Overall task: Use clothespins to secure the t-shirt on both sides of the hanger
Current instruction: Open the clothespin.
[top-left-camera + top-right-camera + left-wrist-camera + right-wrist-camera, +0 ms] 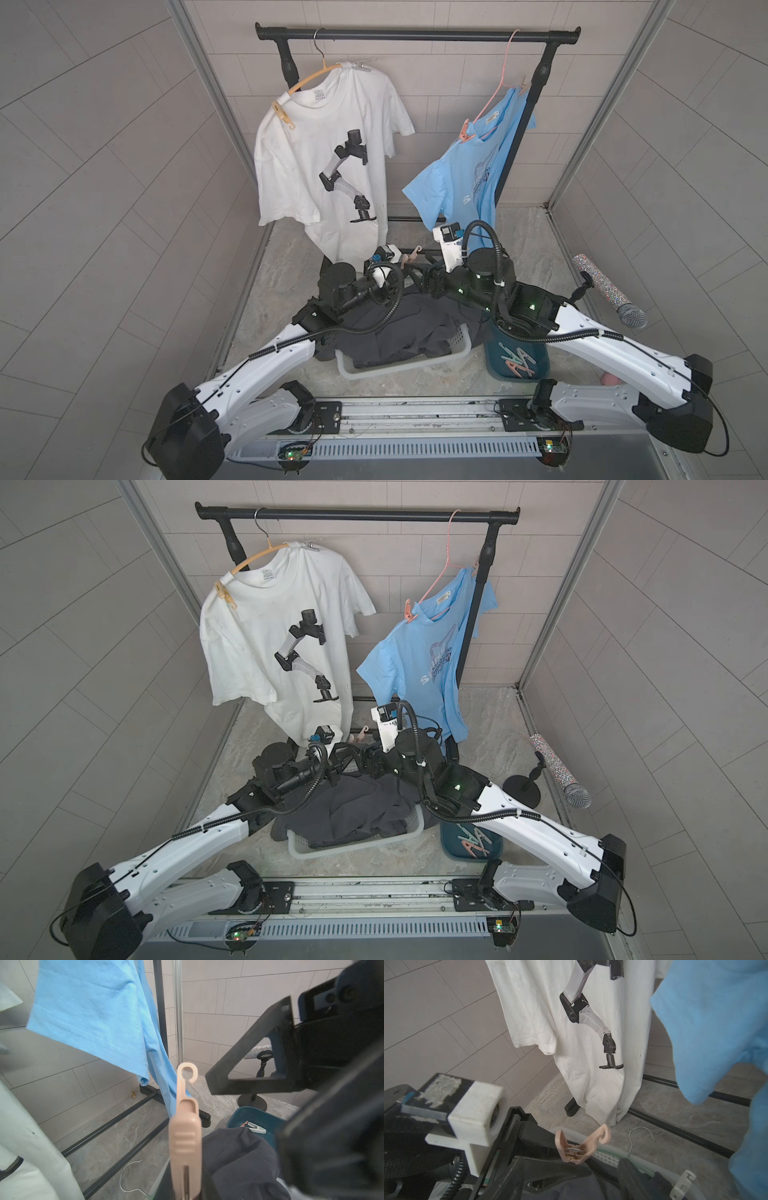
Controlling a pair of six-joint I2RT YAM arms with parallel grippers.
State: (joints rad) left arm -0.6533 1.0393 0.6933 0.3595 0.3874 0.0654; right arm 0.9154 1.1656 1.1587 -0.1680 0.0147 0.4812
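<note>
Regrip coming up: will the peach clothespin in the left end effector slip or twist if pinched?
Probably stiff and light: the peach clothespin looks like thin moulded plastic. Its smooth sides may slip; the ribbed section should hold better.

Peach clothespin (pixel 185 1136): lower end cut off by left wrist view's edge; left gripper (pixel 564 1155) pads on it out of sight there. Right gripper (pixel 415 274): jaws lost among black arm parts in both top views; near finger (pixel 332 1147) blurred in left wrist view. Teal bin (pixel 517 365): half under right arm; clothespins (pixel 519 359) inside too small to count. Basket (pixel 403 365): mostly covered by dark garment (pixel 395 328).
</note>
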